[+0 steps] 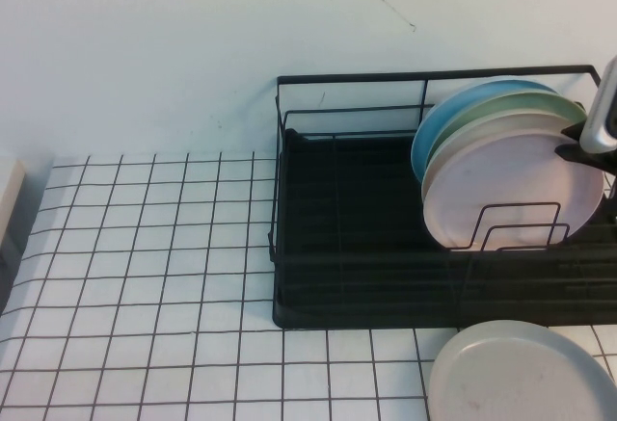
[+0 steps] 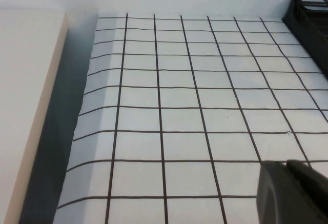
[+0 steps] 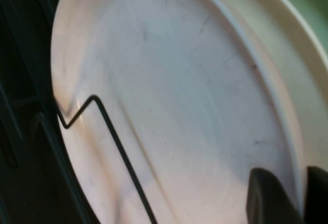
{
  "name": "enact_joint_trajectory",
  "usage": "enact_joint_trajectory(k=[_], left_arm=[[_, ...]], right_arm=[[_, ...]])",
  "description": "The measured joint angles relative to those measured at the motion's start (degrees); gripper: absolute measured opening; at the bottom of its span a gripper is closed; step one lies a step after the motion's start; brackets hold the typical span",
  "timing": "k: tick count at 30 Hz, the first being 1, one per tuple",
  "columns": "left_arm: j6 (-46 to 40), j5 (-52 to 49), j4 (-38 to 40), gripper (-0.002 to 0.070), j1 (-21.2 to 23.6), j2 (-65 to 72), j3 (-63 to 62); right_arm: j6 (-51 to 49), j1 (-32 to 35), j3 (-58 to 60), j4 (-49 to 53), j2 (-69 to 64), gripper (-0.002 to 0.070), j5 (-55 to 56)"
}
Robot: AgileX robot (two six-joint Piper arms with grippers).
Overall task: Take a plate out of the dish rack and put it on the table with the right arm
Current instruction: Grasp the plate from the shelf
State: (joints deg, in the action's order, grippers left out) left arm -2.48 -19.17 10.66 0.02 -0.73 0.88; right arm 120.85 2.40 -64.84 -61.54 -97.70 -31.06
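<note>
Fingers (image 3: 266, 196) of right gripper (image 3: 302, 196) straddle plate (image 3: 179, 96) rim in dish rack (image 1: 337, 276); left gripper (image 2: 292, 193) unclear.

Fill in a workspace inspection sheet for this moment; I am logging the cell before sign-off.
Surface: table, white with a black grid.
Job's things: pink plate on edge, frontmost in the dish rack, wire loop before it.
Clutter: cream, green and blue plates behind it; grey plate flat on the table before the rack.
Grippers: right gripper at the pink plate's rim, fingers either side of it; left gripper over bare table left of the rack.
Cables: nothing seen.
Surroundings: plain pale wall; beige ledge beside the table.
</note>
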Motion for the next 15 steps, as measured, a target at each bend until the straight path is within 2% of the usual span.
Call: enact_joint_trajectory(k=[5, 15], left_arm=[[0.0, 0.0, 0.0, -0.0004, 0.0, 0.0, 0.0], [0.1, 0.0, 0.0, -0.0004, 0.0, 0.0, 0.0]], right_arm=[[0.29, 0.0, 0.0, 0.0, -0.1, 0.0062, 0.61], [0.25, 0.0, 0.0, -3.22, 5.26, 0.0059, -0.22]])
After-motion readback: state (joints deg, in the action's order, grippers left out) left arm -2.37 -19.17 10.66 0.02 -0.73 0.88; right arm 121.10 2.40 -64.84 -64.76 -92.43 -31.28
